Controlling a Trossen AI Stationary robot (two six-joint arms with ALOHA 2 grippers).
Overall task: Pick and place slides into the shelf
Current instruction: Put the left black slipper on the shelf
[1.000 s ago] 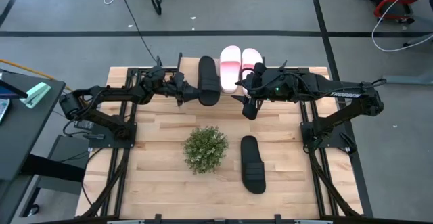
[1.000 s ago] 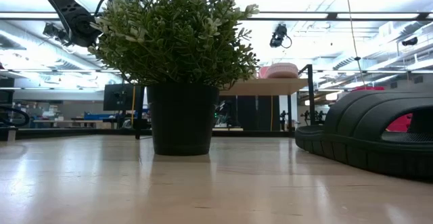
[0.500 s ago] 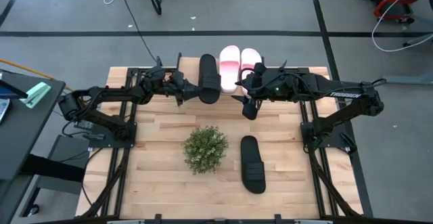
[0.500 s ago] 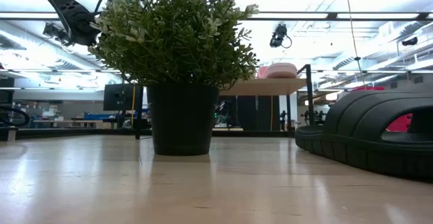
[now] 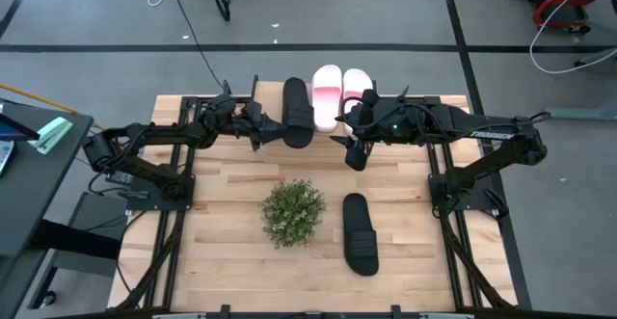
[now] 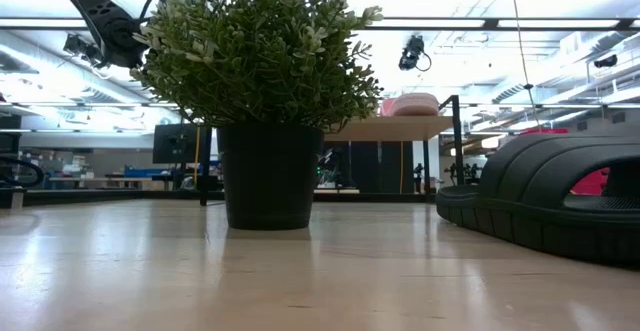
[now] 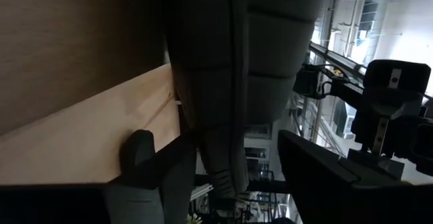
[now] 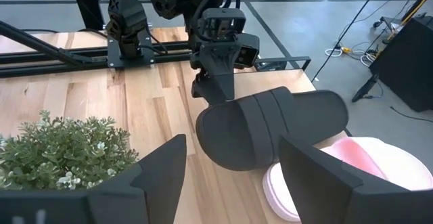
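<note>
Along the far edge of the table, on the light-wood shelf (image 5: 326, 126), I am setting a black slide (image 5: 297, 113) down beside the two pink-and-white slides (image 5: 339, 95), which are already lying side by side there, so that the row is filling from one end and the footwear is all pointing the same way. My left gripper (image 5: 267, 126) is reaching in from the left at the black slide's side, and in the left wrist view the dark sole (image 7: 230, 61) is running between my fingers (image 7: 139, 158) with the shelf's pale board (image 7: 88, 126) just beside it; the jaws are standing part-way spread around the sole, but whether they are pinching it or just letting go I cannot tell. My right gripper (image 5: 357, 151) is hanging near the pink pair, just off the shelf's front edge, with its fingers (image 8: 159, 173) spread apart and nothing between them, looking toward the slide that the left arm is handling (image 8: 270, 132). Another black slide (image 5: 360, 232) is lying well apart on the tabletop, beside the potted plant (image 5: 292, 212), so I judge the task roughly three-quarters along, with that last slide waiting to be fetched.
</note>
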